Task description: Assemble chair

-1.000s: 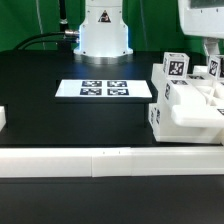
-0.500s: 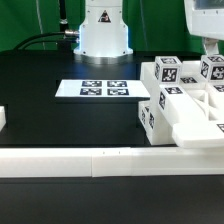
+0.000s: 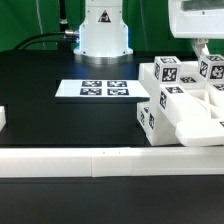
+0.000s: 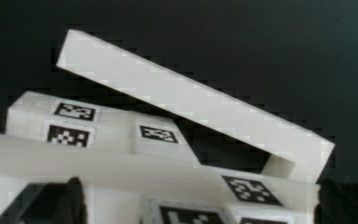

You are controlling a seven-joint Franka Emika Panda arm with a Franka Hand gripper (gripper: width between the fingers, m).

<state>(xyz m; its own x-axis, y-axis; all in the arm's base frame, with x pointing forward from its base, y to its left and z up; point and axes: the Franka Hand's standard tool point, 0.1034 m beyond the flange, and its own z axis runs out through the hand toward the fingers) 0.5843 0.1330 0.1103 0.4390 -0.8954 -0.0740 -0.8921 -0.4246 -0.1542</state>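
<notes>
While the white two-finger gripper (image 3: 207, 45) hangs at the exterior view's right, its jaws open, the chunky white plastic chair (image 3: 185, 100) with square marker tags sits below it, just behind the long low white rail (image 3: 110, 158)

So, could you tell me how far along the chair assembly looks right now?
Several slabs and tagged posts of the chair already sit clustered together by the long white rail. The gripper hangs over that cluster; its jaws are open. A long slab looks tilted, so seating seems unfinished.
</notes>
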